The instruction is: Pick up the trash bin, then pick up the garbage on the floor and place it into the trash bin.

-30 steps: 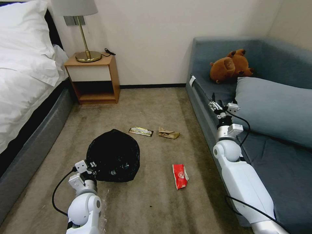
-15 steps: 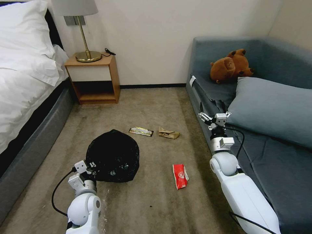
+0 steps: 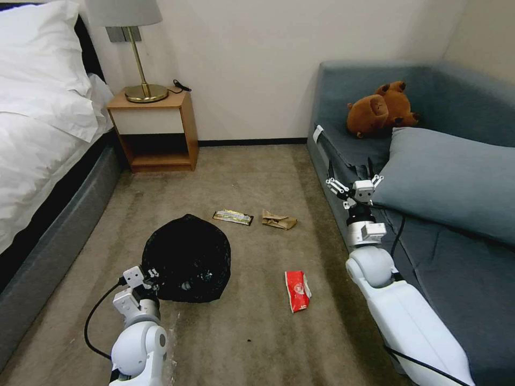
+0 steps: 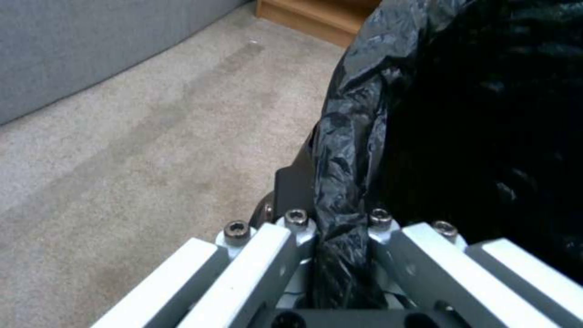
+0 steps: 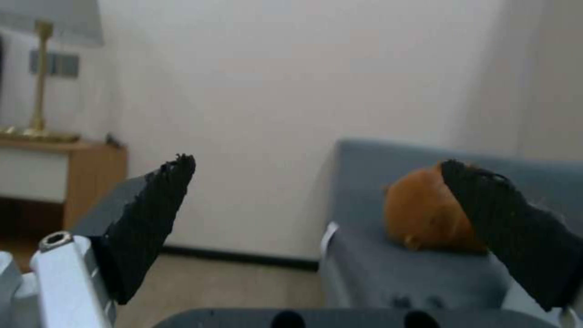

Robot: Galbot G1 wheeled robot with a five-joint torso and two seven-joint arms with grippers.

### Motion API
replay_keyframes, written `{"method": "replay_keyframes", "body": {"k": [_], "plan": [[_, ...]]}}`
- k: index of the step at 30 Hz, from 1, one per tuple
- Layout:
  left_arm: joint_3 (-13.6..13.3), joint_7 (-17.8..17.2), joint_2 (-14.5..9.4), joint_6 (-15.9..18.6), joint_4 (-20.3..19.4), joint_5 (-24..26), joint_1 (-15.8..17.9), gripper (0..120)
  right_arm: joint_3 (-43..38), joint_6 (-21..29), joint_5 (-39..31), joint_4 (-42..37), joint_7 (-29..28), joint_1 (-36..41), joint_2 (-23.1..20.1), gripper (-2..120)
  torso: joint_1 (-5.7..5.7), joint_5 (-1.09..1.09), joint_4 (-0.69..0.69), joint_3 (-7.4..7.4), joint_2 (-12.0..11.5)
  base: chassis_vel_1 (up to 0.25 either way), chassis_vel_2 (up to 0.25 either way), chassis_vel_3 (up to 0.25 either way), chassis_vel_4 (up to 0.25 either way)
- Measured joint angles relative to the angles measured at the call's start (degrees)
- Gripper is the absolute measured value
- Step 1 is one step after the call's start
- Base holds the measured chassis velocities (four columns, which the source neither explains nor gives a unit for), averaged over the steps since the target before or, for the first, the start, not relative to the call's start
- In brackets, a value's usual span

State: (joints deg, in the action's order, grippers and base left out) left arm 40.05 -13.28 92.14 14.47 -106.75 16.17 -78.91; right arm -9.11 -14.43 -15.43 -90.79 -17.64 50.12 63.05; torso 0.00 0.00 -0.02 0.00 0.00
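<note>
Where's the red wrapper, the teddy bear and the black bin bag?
red wrapper [image 3: 297, 290], head view, middle of its flat face.
teddy bear [image 3: 370, 113], head view, on its head.
black bin bag [image 3: 188, 254], head view, middle of the crinkly plastic.

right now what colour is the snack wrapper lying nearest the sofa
Red with some white, best seen in the head view: the snack wrapper lies on the carpet.

Soft, even indoor light is filling the room; shadows are lying faint. The head view is bending at its edges; the right wrist view is blurring throughout.
</note>
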Motion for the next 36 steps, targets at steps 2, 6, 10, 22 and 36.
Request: {"method": "replay_keyframes", "body": {"k": [2, 6, 10, 22, 36], "plan": [[0.00, -0.01, 0.00, -0.01, -0.08, -0.12, -0.56, 1, 1.72, 0.67, -2.75, 2.56, 3.01, -1.22, -0.38, 100, 0.00, 0.02, 0.04, 0.00, 0.00, 0.000, 0.000, 0.000, 0.000], [0.07, -0.02, 0.00, -0.11, -0.03, -0.37, -0.94, 1, 3.69, 4.28, -9.92, 3.12, 6.19, -1.44, -1.96, 100, 0.00, 0.01, 0.03, 0.00, 0.00, 0.000, 0.000, 0.000, 0.000], [0.48, 0.01, 0.00, -0.26, 0.40, -0.50, -1.05, 1, 6.92, 8.07, -14.30, 6.18, 9.99, -1.44, -3.29, 100, 0.00, 0.00, 0.01, 0.00, 0.00, 0.000, 0.000, 0.000, 0.000], [1.09, 0.01, 0.00, -0.63, 1.40, -1.00, -1.08, 1, 10.93, 21.34, -18.08, 10.12, 12.54, -0.76, -3.94, 100, 0.00, 0.00, 0.02, 0.00, 0.00, 0.000, 0.000, 0.000, 0.000], [2.11, -0.06, 0.00, -1.25, 1.43, -0.81, -1.79, 1, 11.56, 24.13, -14.77, 18.35, 17.58, -0.11, -0.39, 100, 0.00, 0.00, 0.02, 0.00, 0.00, 0.000, 0.000, 0.000, 0.000]]}}
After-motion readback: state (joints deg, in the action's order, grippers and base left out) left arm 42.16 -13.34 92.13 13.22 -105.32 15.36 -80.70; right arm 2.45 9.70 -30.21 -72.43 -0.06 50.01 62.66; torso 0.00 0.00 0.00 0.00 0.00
